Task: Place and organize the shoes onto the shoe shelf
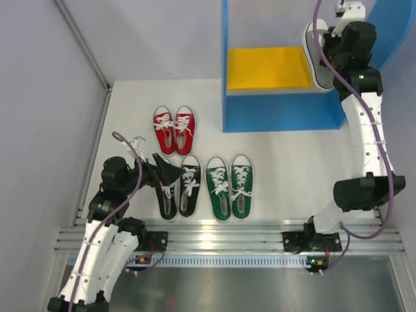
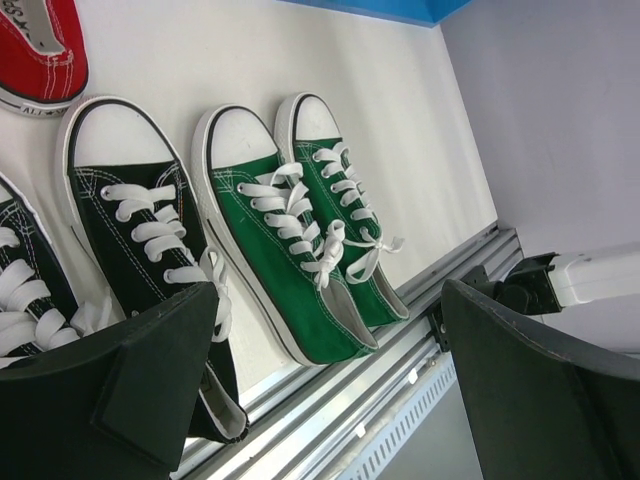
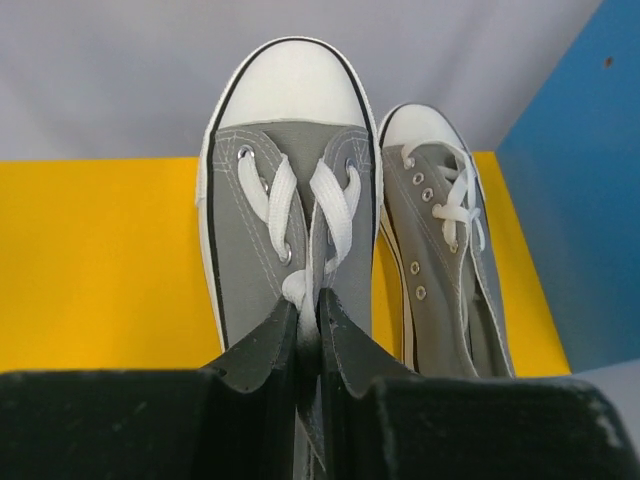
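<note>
- The left gripper [image 1: 166, 173] hangs with its jaws spread wide and holding nothing, low over the near-left part of the white table [image 1: 292, 162], above the left shoe of a black pair.
- A pair of red canvas sneakers [image 1: 174, 129] with white laces and toe caps lies side by side toward the table's far-left corner, toes pointing to the far edge.
- A pair of black canvas sneakers [image 1: 179, 185] sits just nearer, heels close to the aluminium rail [image 1: 214, 235] along the near edge.
- A pair of green canvas sneakers [image 1: 229, 186] lies just beside the black pair on its right, also along the near edge.
- The shoe shelf [image 1: 286, 114], with blue walls and a yellow board [image 1: 266, 68], stands at the table's far edge, right of the red pair.
- The right gripper [image 3: 310, 325] is clamped on the tongue and laces of a grey canvas sneaker [image 3: 285, 190], held over the right part of the yellow board; whether its sole touches the board cannot be told.
- A second grey sneaker [image 3: 445, 250] rests at the board's right edge, just beside the held shoe and next to the blue side wall.
</note>
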You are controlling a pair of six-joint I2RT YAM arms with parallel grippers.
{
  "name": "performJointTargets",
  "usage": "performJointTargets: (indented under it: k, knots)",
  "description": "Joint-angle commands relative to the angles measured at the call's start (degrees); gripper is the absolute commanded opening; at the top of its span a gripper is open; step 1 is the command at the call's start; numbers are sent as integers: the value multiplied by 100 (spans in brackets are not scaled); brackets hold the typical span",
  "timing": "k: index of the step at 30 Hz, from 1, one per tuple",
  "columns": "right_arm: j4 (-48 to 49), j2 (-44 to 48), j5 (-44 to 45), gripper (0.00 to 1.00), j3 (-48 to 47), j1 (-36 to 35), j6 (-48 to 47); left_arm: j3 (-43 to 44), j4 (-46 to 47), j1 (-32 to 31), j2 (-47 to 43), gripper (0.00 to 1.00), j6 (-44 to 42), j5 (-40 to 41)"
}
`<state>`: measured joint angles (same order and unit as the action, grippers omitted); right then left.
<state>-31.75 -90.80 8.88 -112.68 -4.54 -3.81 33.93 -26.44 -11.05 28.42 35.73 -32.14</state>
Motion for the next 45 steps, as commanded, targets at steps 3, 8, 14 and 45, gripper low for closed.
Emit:
performJointTargets:
  k: [3,8,14,45]
  knots:
    - [186,-279,-862,0,-579,592,153,-97,358,-20,-249,99,92,-126]
    - [-50,-798,-1222,0,-1017,664,153,-133,323,-20,-320,99,119,-134]
    - [-24,-1070,-1117,0,-1212,682,153,-159,235,-20,-408,99,84,-82]
    - [415,-458,-1135,60,-1529,673,768,34,174,-20,-311,99,84,-108]
